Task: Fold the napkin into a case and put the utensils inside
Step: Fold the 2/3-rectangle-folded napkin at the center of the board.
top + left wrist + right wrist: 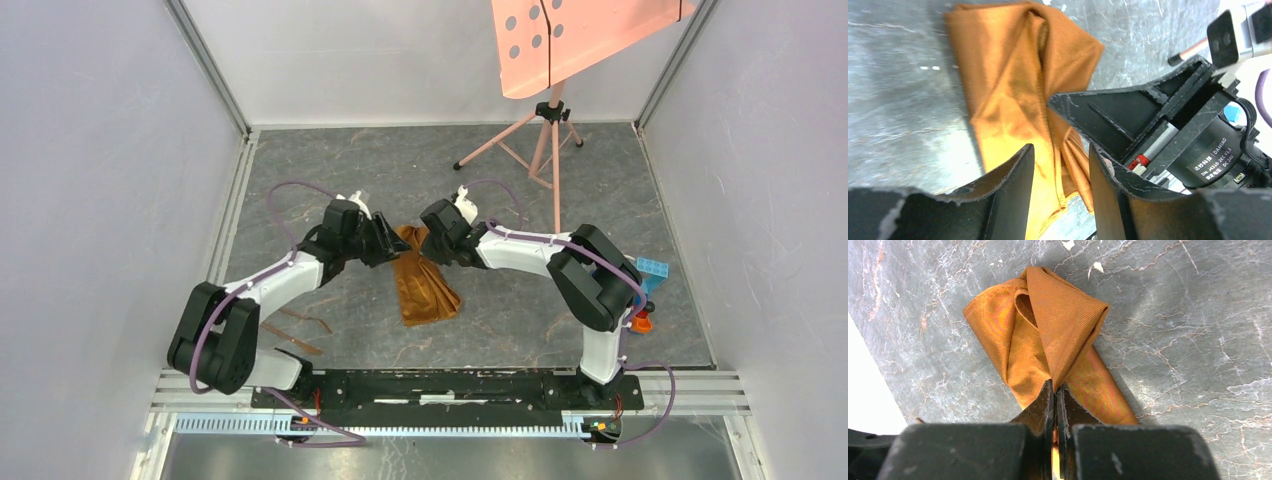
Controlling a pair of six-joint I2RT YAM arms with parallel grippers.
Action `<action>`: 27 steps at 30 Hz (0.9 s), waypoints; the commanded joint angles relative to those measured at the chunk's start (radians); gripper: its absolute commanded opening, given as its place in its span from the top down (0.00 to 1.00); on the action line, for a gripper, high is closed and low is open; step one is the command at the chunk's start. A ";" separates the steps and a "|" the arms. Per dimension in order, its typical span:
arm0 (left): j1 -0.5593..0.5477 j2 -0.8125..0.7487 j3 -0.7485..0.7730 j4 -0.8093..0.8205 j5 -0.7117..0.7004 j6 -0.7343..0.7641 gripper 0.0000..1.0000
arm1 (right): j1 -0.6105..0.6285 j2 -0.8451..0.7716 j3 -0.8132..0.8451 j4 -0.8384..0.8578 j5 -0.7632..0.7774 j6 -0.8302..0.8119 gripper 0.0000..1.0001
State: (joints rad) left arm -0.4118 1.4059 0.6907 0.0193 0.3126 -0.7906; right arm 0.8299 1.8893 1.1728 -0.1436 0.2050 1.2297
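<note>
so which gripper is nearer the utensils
Left. The left gripper is at the napkin's left edge, the side where the utensils lie; the right gripper is shut on the napkin further right.

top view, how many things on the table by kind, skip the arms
napkin: 1
utensils: 2
blocks: 2 in sight, blue and red; more may be hidden
panel on tripod: 1
total: 6
</note>
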 commanded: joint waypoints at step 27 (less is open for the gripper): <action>0.048 0.221 -0.079 0.148 -0.048 0.070 0.87 | 0.054 0.039 -0.092 0.252 0.009 0.342 1.00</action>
State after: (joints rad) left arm -0.3603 1.6123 0.6296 0.1570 0.3191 -0.7815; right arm 0.8711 1.9057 1.0901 0.0250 0.1852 1.4952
